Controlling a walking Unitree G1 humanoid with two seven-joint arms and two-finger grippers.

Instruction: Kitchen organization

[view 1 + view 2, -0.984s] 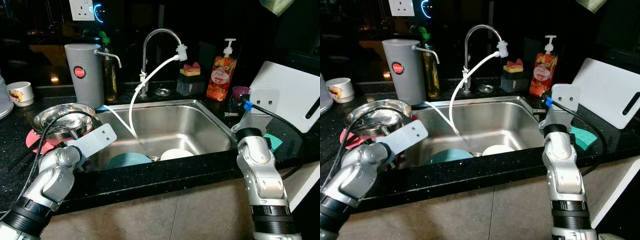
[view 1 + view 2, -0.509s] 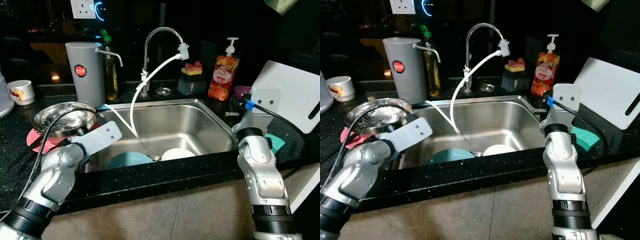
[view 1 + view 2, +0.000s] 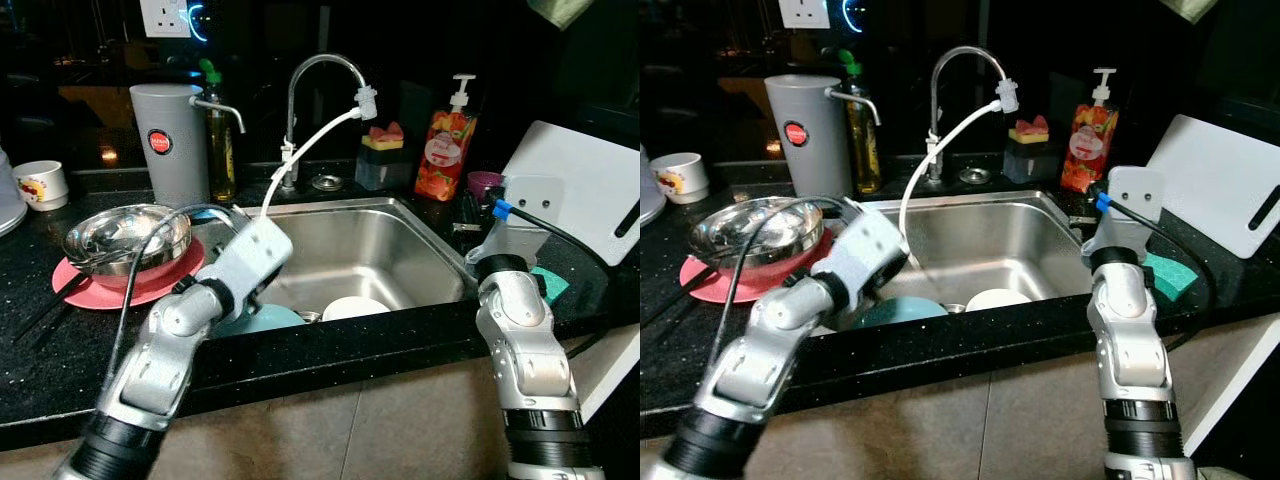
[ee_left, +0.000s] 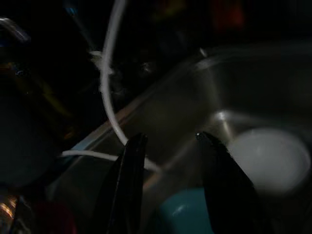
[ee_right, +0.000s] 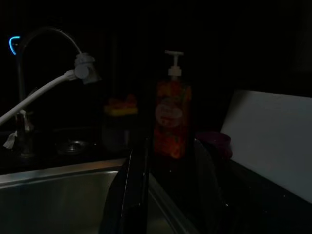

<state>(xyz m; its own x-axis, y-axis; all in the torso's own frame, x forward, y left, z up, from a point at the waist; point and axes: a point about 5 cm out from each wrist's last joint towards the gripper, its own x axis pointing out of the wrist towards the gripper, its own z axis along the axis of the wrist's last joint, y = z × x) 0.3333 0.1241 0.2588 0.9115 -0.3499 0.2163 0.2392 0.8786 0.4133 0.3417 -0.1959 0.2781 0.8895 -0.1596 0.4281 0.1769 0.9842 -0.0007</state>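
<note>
Both pincers open — left pincer (image 4: 168, 161) over sink (image 3: 400, 215)

Behind the sink's left corner stands a grey water filter (image 3: 170, 142), with a wall socket (image 3: 166, 17) above it. A curved tap (image 3: 318, 75) with a white hose (image 3: 300, 152) rises behind the sink, and on the far right a white cutting board (image 3: 590, 190) leans on the wall.

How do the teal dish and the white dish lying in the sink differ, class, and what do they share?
The teal dish is coloured, while the white dish is pale. The teal dish lies toward the sink's left and is partly hidden by the left arm; the white dish lies to its right. The teal dish looks wider than the white dish. Both rest on the sink's bottom near its front wall.
</note>
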